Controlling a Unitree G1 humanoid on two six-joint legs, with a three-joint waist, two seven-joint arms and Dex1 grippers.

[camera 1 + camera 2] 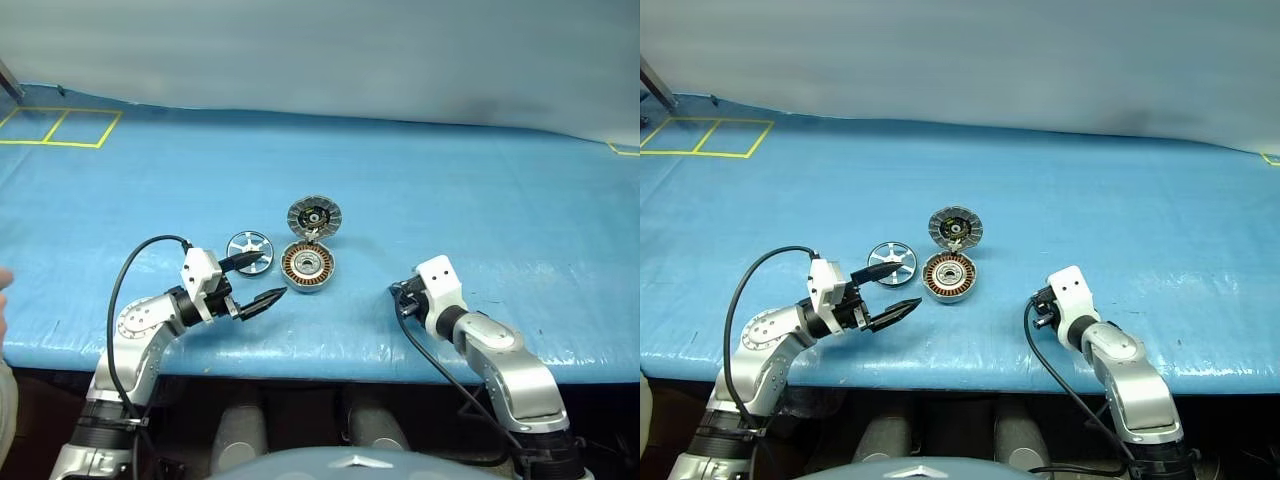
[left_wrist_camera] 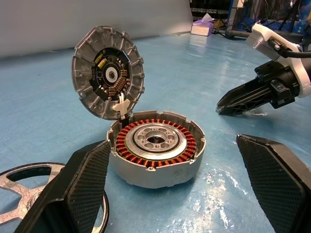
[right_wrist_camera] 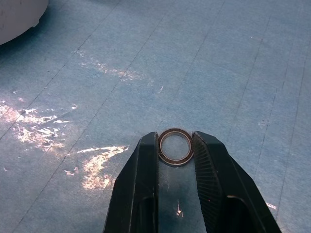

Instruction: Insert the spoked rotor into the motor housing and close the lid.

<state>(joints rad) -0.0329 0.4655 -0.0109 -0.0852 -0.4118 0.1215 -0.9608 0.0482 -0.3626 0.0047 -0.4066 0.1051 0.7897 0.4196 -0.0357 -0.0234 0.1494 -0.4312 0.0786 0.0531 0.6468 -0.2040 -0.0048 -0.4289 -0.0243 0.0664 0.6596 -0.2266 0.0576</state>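
The spoked rotor (image 1: 249, 250) lies flat on the blue table, just left of the motor housing (image 1: 307, 266), whose copper windings (image 2: 127, 144) show from above. The lid (image 1: 315, 215) stands hinged up at the housing's far edge, dark centre facing me. My left gripper (image 1: 265, 280) is open and level, one finger over the rotor's near edge, the other nearer the table's front. In the left wrist view the housing (image 2: 155, 165) sits between the fingers (image 2: 82, 189), a little beyond them. To the right, my right gripper (image 3: 175, 138) is shut on a small metal ring (image 3: 175, 163), tips down at the table.
The blue table (image 1: 480, 200) stretches wide behind and to both sides of the parts. Yellow tape squares (image 1: 60, 127) mark the far left corner. The table's front edge (image 1: 330, 372) runs close under both arms. A person's hand (image 1: 4, 300) shows at the left border.
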